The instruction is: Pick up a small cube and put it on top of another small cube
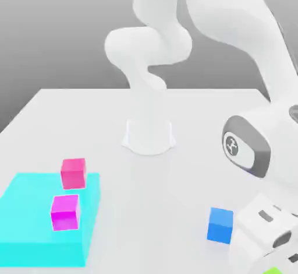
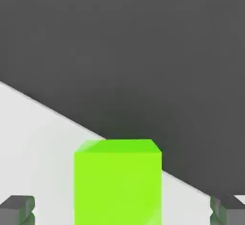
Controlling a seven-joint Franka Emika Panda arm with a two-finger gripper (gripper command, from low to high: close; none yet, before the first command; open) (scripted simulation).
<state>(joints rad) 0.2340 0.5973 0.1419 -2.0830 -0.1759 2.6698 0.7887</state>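
The small lime-green cube (image 2: 117,181) sits on the white table between my two grey fingertips (image 2: 16,209), which stand wide apart on either side of it without touching. My gripper (image 2: 122,212) is open around it. In the exterior view my hand (image 1: 262,232) hangs low at the front right corner, and a sliver of the green cube (image 1: 273,271) shows beneath it. The small bright blue cube (image 1: 220,225) rests on the table just to the exterior view's left of my hand.
A flat cyan block (image 1: 35,232) lies at the front left, with a magenta cube (image 1: 64,211) on it and a pink cube (image 1: 73,172) at its far edge. The arm's white base (image 1: 148,136) stands mid-table. The table edge (image 2: 57,111) runs close behind the green cube.
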